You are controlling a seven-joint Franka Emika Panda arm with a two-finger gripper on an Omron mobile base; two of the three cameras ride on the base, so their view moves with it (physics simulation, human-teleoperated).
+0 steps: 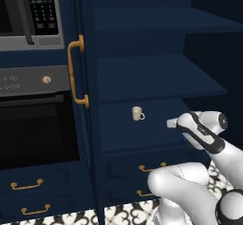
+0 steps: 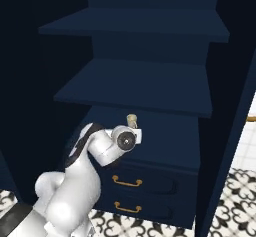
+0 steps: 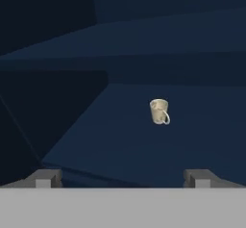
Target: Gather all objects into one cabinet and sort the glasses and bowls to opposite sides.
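Tall navy shelf unit (image 1: 156, 84), cream mug (image 1: 137, 113) upright on low shelf

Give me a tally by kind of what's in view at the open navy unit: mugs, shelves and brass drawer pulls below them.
Cream mugs: 1, the cream mug on the lowest shelf.
Shelves: 3.
Brass drawer pulls under the shelves: 2.
Total: 6.

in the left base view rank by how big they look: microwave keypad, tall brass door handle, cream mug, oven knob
1. tall brass door handle
2. microwave keypad, cut off at the top edge, so its full size is unsure
3. cream mug
4. oven knob, much smaller than the mug
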